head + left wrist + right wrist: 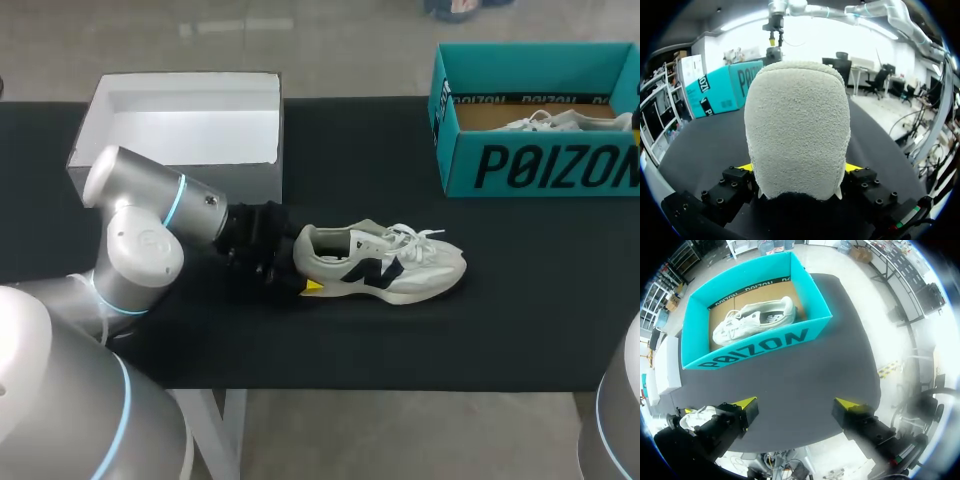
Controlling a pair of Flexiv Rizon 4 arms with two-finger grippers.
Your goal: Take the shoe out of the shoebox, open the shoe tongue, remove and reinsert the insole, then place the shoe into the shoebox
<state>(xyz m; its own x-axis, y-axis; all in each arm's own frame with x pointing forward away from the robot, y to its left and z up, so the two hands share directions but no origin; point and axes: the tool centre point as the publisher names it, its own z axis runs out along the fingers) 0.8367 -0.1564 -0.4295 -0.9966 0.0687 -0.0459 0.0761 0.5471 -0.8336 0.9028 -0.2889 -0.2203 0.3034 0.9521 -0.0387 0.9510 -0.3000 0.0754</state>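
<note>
A white and grey sneaker (385, 262) with a dark side mark lies on its sole in the middle of the black table, toe to the right. My left gripper (297, 277) is at its heel. In the left wrist view the fuzzy heel (797, 125) fills the space between the fingers, and both yellow tips press against its sides. The teal shoebox (540, 150) stands at the back right with a second white shoe (560, 122) inside. My right gripper (796, 405) hangs high above the table, open and holding nothing, with the teal shoebox (755, 315) ahead of it.
A white open box (180, 125) stands at the back left, just behind my left arm (150, 230). Bare black tabletop (480, 330) lies in front of the sneaker and between it and the teal box.
</note>
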